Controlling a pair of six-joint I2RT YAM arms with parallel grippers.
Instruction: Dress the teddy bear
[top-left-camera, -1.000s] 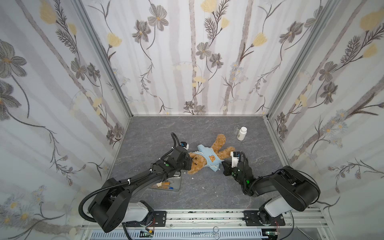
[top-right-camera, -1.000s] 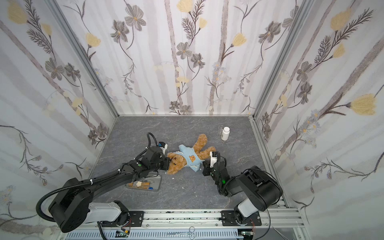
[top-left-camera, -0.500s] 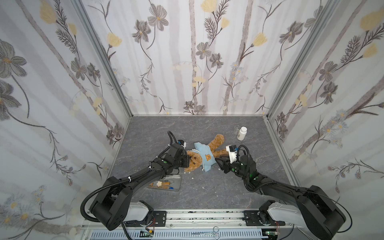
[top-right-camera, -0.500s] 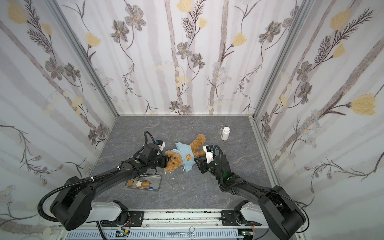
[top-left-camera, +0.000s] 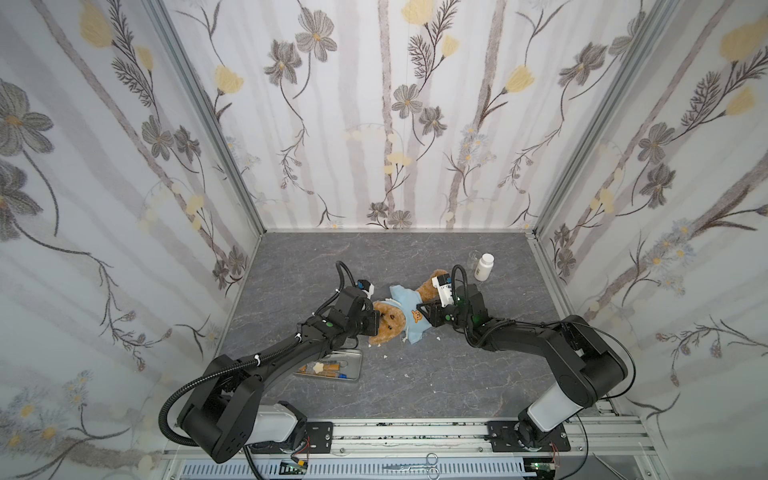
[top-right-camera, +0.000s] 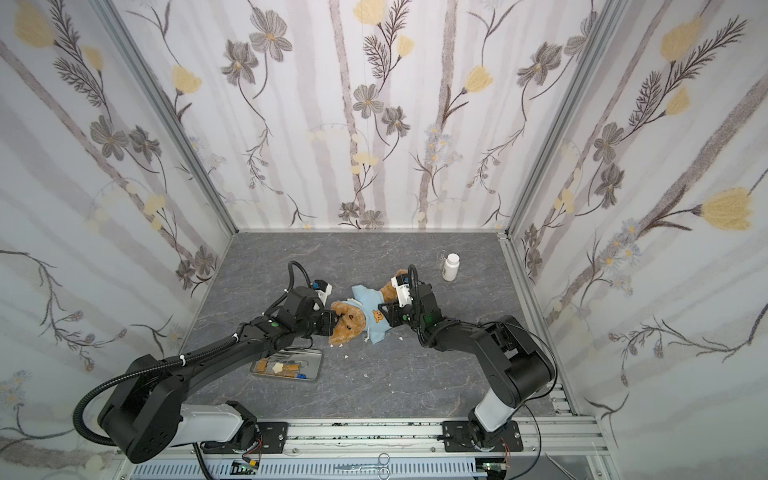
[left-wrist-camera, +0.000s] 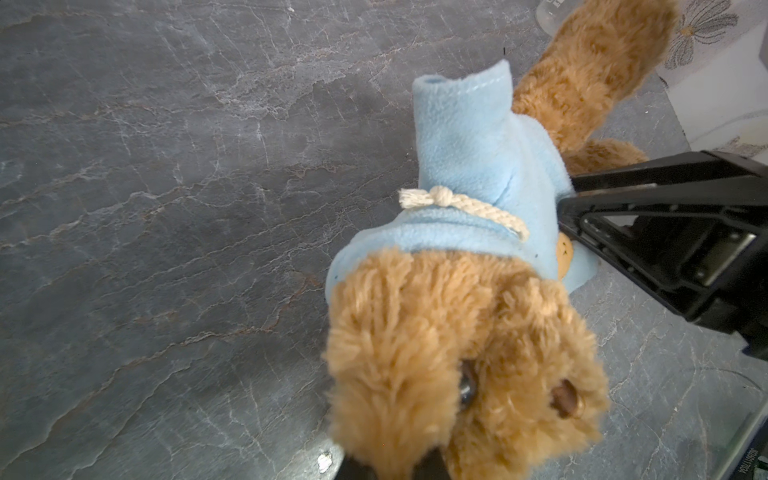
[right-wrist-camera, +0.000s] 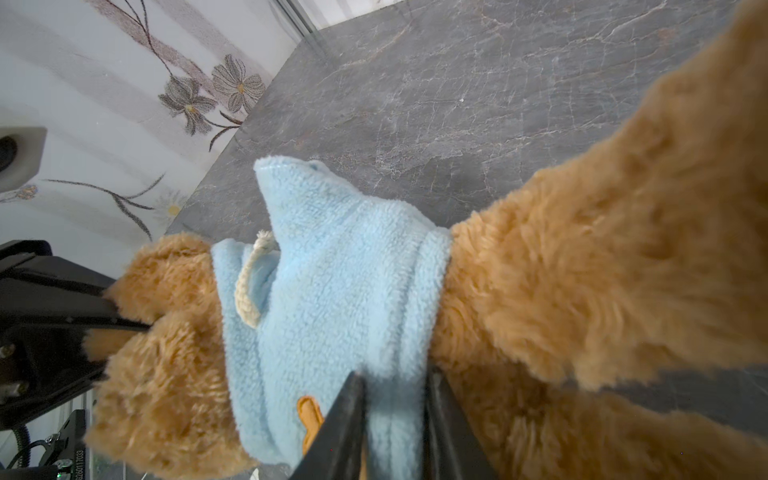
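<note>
The teddy bear (top-left-camera: 390, 328) (top-right-camera: 348, 326) lies on the grey floor, head toward the left arm, wearing a light blue shirt (top-left-camera: 409, 307) (top-right-camera: 368, 306) round its chest. My left gripper (top-left-camera: 376, 324) (top-right-camera: 331, 324) (left-wrist-camera: 392, 467) is shut on the fur of the bear's head (left-wrist-camera: 457, 353). My right gripper (top-left-camera: 424, 316) (top-right-camera: 386, 316) (right-wrist-camera: 395, 399) is shut on the shirt's lower hem (right-wrist-camera: 332, 270), beside the orange emblem. The bear's legs (right-wrist-camera: 623, 249) stretch toward the back right. One blue sleeve (left-wrist-camera: 461, 99) stands empty.
A white bottle (top-left-camera: 483, 267) (top-right-camera: 450, 267) and a clear beaker (top-left-camera: 473, 257) stand at the back right. A metal tray (top-left-camera: 353, 353) (top-right-camera: 318, 353) with small items lies under the left arm. Small white crumbs dot the floor near the bear. Walls enclose three sides.
My right gripper has moved left from beside the bear onto the shirt, opened briefly and closed on its hem. The bear has shifted slightly left. The left gripper keeps its hold.
</note>
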